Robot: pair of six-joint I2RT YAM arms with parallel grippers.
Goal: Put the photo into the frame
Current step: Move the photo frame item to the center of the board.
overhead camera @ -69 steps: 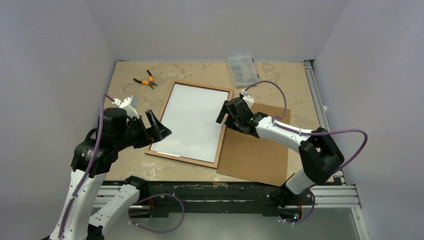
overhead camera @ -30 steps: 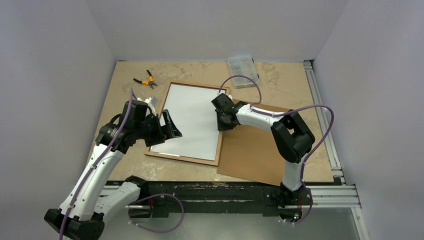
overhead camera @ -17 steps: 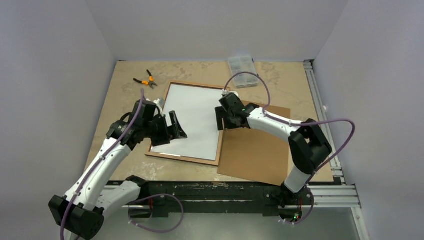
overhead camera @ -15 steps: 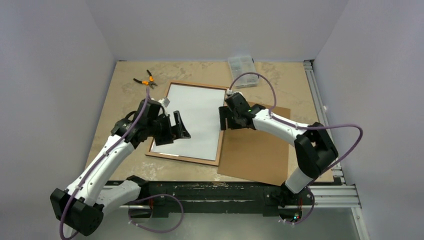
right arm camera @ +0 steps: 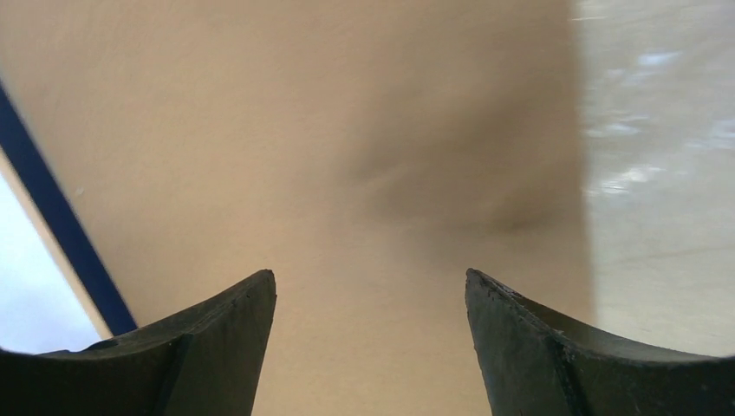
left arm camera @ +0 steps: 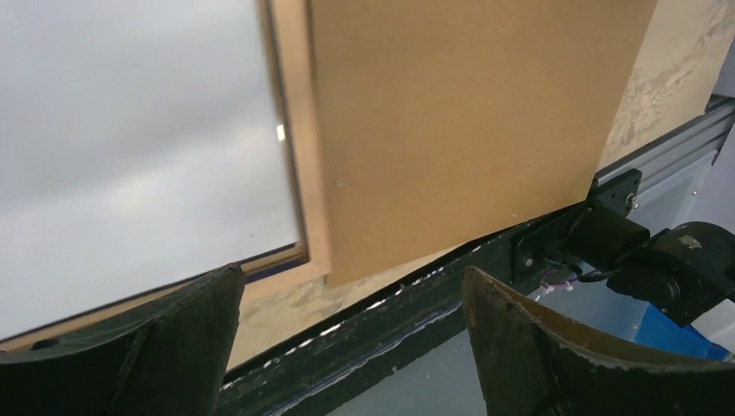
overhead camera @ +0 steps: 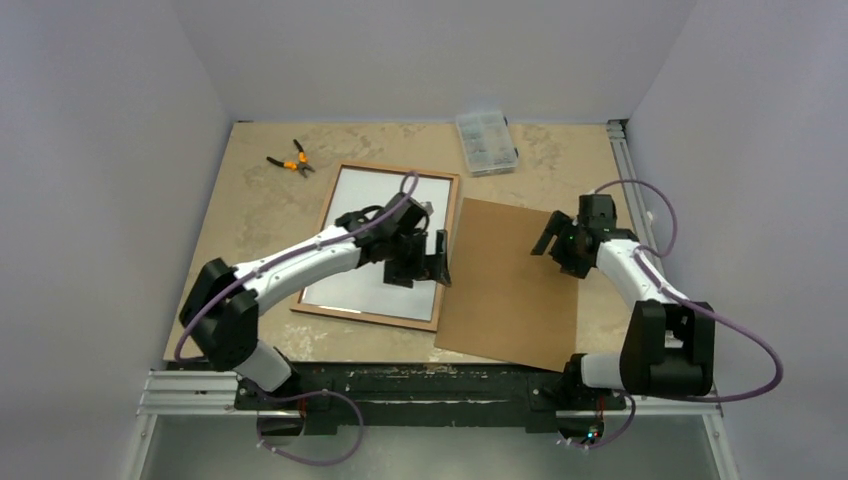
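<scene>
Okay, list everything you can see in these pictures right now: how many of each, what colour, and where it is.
photo: one, white side up, lying inside the frame
frame: one, wood-brown face up, centre-left of the table
board: one, plain brown, flat beside the frame on its right
pliers: one pair, orange and black, far left of the table
organiser box: one, clear plastic, far edge, middle
table: one, mottled tan
left gripper: one, black, open, above the frame's right rail
right gripper: one, black, open, above the board's far right part
</scene>
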